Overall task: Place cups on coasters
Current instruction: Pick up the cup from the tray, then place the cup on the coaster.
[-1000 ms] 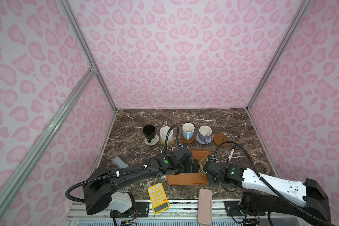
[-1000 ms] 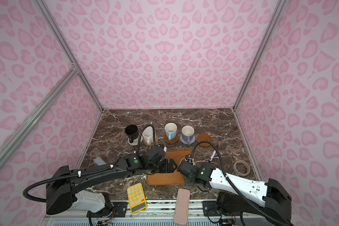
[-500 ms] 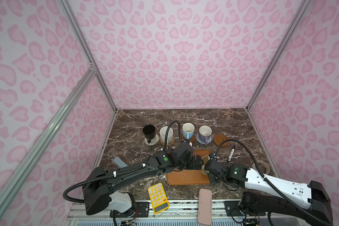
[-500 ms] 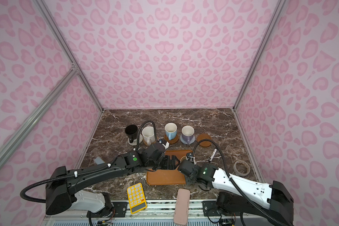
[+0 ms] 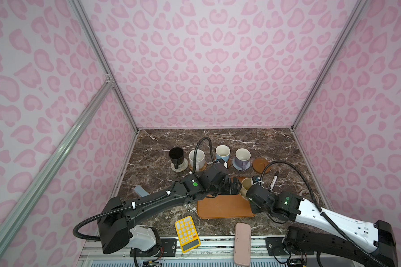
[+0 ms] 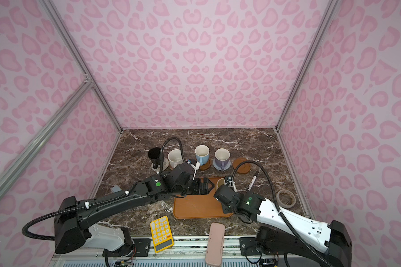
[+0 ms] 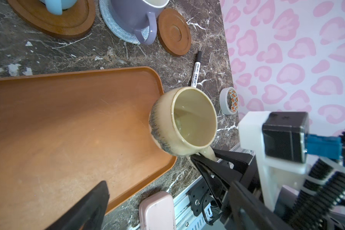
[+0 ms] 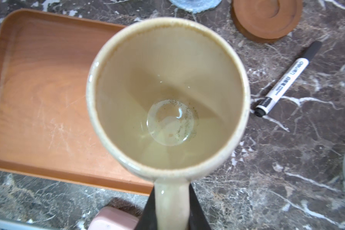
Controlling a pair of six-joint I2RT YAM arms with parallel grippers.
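While your right claw [image 8: 171, 208] pinches the beige mug [image 8: 167, 95] by its handle, the mug hangs upright over the tray's [image 5: 218, 208] two o'clock corner. Your left claw [image 5: 232, 186] stands wide open, holding nothing, at the mug's nine o'clock. You have a bare wooden coaster [image 5: 261, 164] at the mug's one o'clock.

Robot data-collection cell in a lab, not a home. Pink printed wall panels [image 5: 206, 69] box the scene in on three sides, held by bare aluminium frame profiles [image 5: 56, 152] (left of frame in both top views). The work surface is a marble-look tabletop [image 5: 252, 143]. A black arm [image 5: 148, 203] and a white arm [image 5: 333, 217] sit on a slotted rail [image 5: 218, 242] along the bottom edge, hoses exposed. Staged props: mugs [image 5: 242, 154], yellow calculator [image 5: 187, 232], marker [image 5: 274, 181], tape roll [image 6: 286, 197].
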